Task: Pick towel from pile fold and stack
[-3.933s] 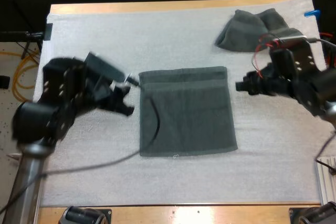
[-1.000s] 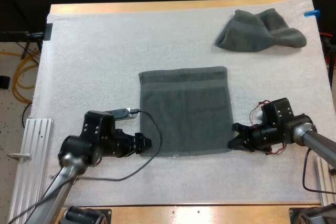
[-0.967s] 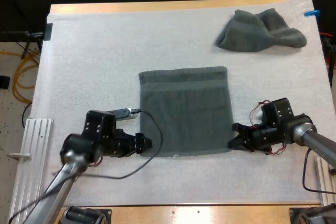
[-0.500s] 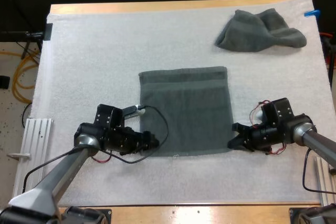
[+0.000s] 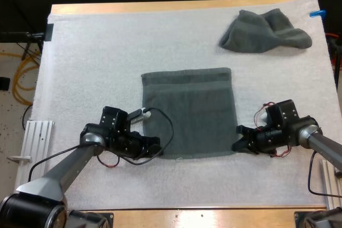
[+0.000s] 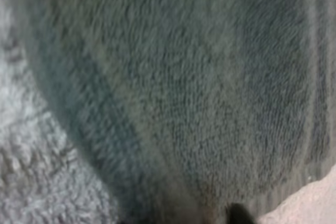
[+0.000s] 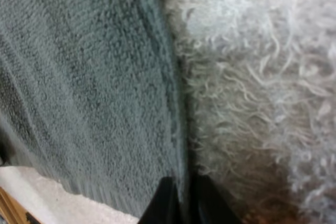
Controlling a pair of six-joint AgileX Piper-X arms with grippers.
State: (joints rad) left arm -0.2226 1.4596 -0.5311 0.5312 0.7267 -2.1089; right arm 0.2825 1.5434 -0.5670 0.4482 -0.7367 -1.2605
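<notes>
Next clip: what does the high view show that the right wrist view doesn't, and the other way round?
High view: the crumpled towel at the far right of the mat, the left gripper at the near left corner of the flat towel, and the right gripper closed at its near right corner. Right wrist view: a close look at the flat towel's right edge running between the right gripper's fingers, one on the towel side and one on the mat side. Both: the flat towel and the mat.
</notes>
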